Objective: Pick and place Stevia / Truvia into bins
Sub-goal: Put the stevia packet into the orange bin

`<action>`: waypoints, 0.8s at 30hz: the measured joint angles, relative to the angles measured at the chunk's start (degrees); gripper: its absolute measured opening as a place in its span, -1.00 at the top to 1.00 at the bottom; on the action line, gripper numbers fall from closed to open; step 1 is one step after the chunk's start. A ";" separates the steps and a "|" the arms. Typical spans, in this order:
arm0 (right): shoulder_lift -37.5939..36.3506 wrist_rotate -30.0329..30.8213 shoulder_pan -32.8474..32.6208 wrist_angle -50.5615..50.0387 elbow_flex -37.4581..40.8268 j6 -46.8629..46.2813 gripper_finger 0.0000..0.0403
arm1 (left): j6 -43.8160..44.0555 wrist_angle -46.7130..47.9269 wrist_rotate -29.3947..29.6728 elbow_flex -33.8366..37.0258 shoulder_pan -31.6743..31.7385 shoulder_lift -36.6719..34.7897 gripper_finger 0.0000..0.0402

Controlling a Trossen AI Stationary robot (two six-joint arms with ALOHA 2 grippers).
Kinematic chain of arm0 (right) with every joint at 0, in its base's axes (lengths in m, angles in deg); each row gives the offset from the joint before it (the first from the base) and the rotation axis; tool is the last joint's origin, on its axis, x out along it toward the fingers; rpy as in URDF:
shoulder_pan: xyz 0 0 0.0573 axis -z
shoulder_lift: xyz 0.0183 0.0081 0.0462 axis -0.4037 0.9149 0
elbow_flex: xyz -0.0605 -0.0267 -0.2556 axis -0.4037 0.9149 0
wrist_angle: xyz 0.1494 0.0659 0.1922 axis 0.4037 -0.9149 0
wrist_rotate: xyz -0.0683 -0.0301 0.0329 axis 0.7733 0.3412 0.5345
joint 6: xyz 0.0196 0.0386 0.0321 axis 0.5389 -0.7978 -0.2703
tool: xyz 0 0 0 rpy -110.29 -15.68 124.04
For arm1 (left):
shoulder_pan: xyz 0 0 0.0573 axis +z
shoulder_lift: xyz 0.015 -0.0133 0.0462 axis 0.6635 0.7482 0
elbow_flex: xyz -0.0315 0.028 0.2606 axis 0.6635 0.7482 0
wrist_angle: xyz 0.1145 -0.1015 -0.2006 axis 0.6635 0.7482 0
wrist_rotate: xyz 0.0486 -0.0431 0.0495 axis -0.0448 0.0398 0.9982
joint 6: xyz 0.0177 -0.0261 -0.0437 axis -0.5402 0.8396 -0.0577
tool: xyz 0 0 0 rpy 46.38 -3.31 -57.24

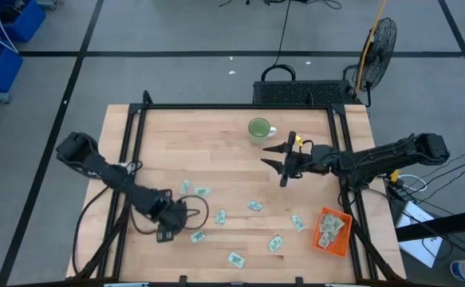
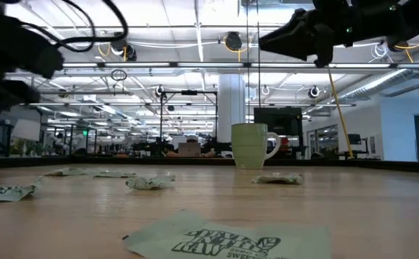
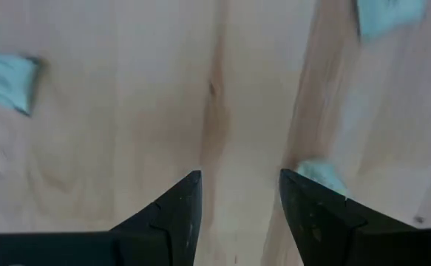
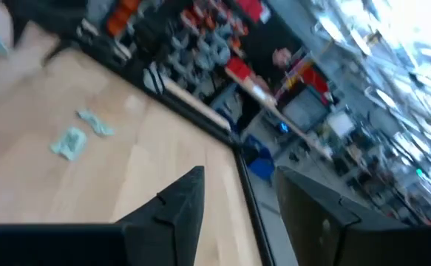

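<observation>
Both grippers are standing partly open and holding nothing: the left gripper (image 1: 186, 215) is hanging low among the scattered Stevia sachets (image 1: 254, 206), the right gripper (image 1: 278, 157) raised near the green mug (image 1: 258, 129). The orange bin (image 1: 333, 231) is sitting at the table's near right corner, already holding several sachets.

the desk (image 1: 216, 151) was pale, matt wood; sachets (image 1: 254, 205) were creased paper; the bin (image 1: 334, 231) was orange plastic; the mug (image 1: 258, 128) looked glossy.

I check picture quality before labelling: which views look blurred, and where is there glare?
Right wrist view: strongly smeared, room and sachets soft, bright wash at one corner. Left wrist view: sachets soft, fingers sharper. Low view: nearest sachet blurred, mug sharper, ceiling lights glaring. High view: even light, no glare.
</observation>
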 joint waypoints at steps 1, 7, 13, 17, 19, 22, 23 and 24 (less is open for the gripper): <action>-0.02 -0.96 0.20 0.84 0.00 0.10 0.20 | 0.13 -0.21 0.00 0.00 -1.05 0.56 0.06; 0.00 -7.35 1.52 3.76 0.00 0.15 0.20 | 0.66 -4.91 -0.15 -0.01 -5.22 4.05 0.06; 0.00 -7.79 2.27 5.25 -0.02 0.15 0.20 | 0.06 -7.09 0.96 -0.29 -6.31 6.92 0.06; 0.00 -7.79 2.61 5.76 -0.02 0.30 0.20 | -1.19 -7.11 1.08 -0.38 -6.29 7.51 0.11; 0.00 -7.79 2.65 5.77 -0.02 1.02 0.20 | -2.49 -7.09 1.32 -0.37 -6.22 7.41 0.21; 0.00 -7.80 2.65 5.80 -0.02 1.27 0.20 | -5.08 -6.98 1.53 -0.26 -5.95 7.02 0.43; 0.00 -7.81 2.65 5.81 -0.02 1.16 0.19 | -5.83 -6.96 1.57 -0.22 -5.73 6.89 0.52; 0.00 -7.81 2.65 5.80 -0.02 0.84 0.19 | -6.51 -6.98 1.55 -0.18 -5.39 6.69 0.61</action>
